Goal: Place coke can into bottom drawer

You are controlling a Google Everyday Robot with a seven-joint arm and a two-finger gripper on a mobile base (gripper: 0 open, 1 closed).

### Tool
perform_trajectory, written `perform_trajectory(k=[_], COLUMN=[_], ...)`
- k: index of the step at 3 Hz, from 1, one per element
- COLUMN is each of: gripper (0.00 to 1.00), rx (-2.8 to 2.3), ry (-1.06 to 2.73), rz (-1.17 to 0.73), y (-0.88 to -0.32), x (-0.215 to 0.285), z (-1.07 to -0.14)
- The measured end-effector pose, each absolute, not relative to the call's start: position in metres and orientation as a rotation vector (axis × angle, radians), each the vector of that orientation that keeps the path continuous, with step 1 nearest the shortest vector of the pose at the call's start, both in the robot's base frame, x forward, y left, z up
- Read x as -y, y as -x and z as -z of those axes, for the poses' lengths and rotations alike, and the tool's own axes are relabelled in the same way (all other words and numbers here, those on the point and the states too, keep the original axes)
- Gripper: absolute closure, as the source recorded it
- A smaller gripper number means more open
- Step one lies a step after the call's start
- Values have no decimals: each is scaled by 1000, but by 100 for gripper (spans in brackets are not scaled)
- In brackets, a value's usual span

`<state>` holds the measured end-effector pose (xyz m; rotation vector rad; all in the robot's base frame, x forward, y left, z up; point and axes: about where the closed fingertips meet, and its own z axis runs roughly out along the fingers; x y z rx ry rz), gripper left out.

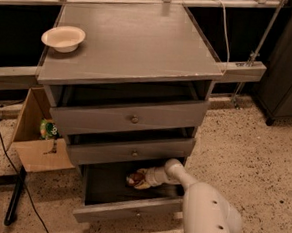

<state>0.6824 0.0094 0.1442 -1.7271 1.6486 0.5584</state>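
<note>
Gripper point(140, 179) first: sits low inside the open bottom drawer point(129, 211), right up against the coke can point(133, 178). Cannot tell whether open or closed, or whether gripping the can. Reaches in on the white arm point(204, 213) over the drawer's right front corner. Pulled well out, dark inside, bare room left of the can. Above, middle drawer point(133, 152) and top drawer point(131, 119), both slightly out. Up on the cabinet top point(140, 48), white bowl point(64, 36) by the left edge, about midway front to back. Left of the cabinet, cardboard box point(38, 153) with something green point(48, 129) inside.
</note>
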Motion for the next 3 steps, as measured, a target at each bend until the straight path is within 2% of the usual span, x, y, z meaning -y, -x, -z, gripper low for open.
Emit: perform_trajectory(k=[1,3], gripper=[3,0], rx=[-1649,-1649], ry=[1727,1727], rz=[-558,-559], y=[-682,-682], x=[-9,-9], z=[-144,-144])
